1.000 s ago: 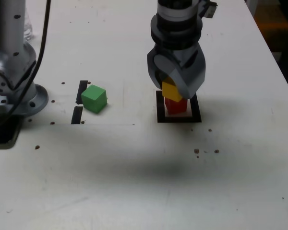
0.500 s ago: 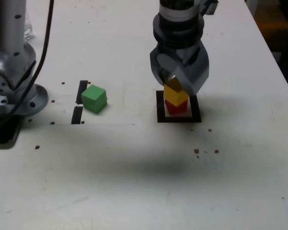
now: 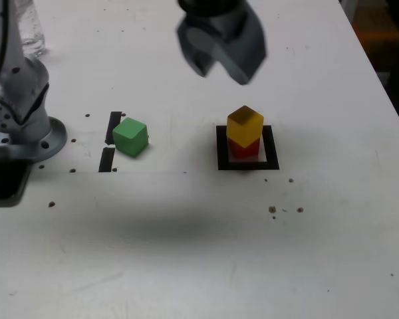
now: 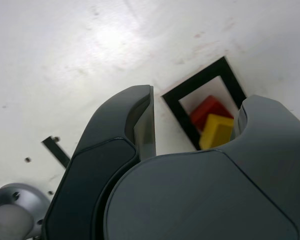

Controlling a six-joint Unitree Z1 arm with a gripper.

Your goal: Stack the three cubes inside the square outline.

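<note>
While fingers (image 3: 221,68) gape, yellow cube (image 3: 245,124) tops red cube (image 3: 245,148).

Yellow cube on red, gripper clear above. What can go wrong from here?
1. The yellow cube sits twisted on the red cube, corners overhanging. A third cube set on top may tip the stack.
2. The green cube lies by the black strips, off to the exterior view's left of the outline. Carrying it in low could clip the stack.
3. The gripper has its jaws only partly open; the green cube may catch on approach.
</note>
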